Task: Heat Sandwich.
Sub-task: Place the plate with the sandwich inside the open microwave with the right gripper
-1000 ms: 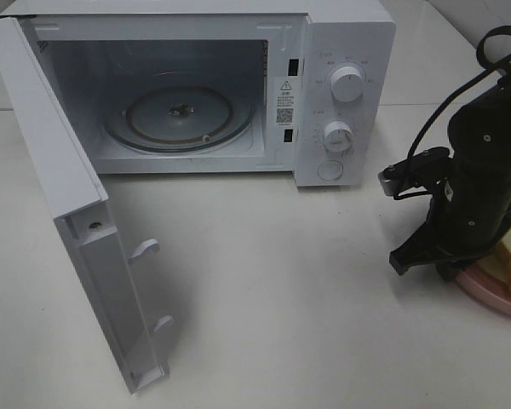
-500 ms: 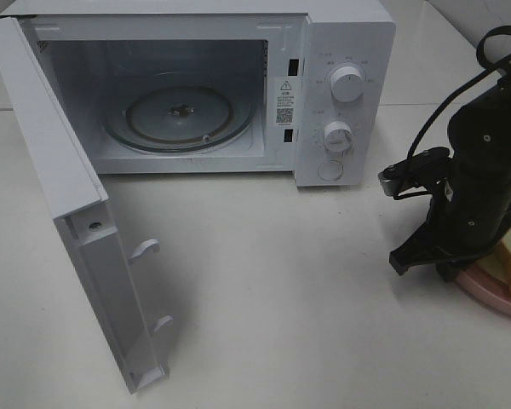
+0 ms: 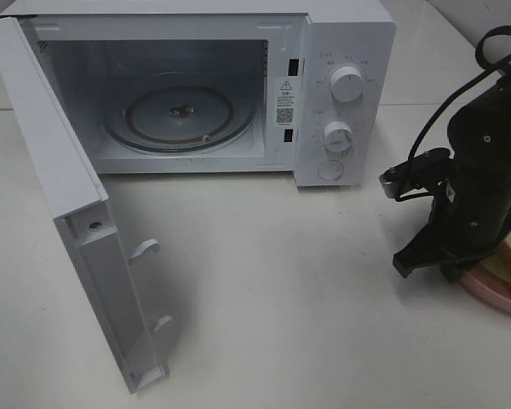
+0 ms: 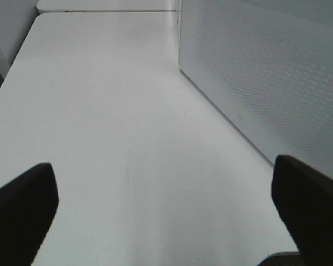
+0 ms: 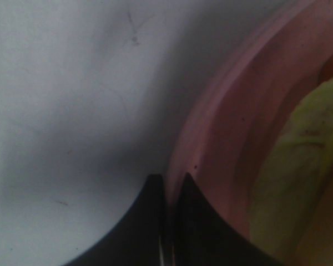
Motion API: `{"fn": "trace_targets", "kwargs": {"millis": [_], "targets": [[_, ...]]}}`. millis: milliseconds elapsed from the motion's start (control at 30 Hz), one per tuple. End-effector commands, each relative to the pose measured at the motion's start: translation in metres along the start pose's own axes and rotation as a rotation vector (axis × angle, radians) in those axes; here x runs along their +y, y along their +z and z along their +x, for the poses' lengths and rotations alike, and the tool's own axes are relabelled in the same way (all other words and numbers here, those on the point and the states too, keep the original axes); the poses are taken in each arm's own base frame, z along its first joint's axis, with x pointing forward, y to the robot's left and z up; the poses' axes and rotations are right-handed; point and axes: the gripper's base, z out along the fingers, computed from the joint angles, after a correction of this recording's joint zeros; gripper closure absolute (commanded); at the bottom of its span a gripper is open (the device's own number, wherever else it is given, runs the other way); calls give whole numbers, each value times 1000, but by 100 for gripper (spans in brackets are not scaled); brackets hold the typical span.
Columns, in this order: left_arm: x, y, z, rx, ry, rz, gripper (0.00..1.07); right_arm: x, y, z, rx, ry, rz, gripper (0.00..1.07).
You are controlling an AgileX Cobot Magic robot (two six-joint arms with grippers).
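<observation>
White table (image 3: 264, 281), microwave (image 3: 349, 51) open. The right gripper (image 5: 167, 183) has its jaws pinched together on the plate (image 5: 211, 138) rim, and the sandwich (image 5: 299, 144) lies on it just beyond the fingertips. The left gripper (image 4: 166, 188), jaws spread and holding nothing, looks farther off.

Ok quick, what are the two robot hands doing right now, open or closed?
Left gripper: open, holding nothing.
Right gripper: closed, pinching the rim of the pink plate.
</observation>
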Motion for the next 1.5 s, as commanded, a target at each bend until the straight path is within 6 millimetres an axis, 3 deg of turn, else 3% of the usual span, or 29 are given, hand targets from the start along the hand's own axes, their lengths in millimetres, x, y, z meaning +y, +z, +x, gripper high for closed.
{"fn": "trace_targets", "kwargs": {"millis": [33, 433, 967, 1500], "targets": [[0, -3, 1, -29, -2, -5, 7, -2, 0, 2, 28, 10, 37, 107], [0, -3, 1, -29, -2, -5, 7, 8, -6, 7, 95, -27, 145, 107], [0, -3, 1, -29, -2, -5, 7, 7, -58, 21, 35, -19, 203, 107], [0, -3, 1, -29, -3, -5, 7, 35, -82, 59, -17, -131, 191, 107]]}}
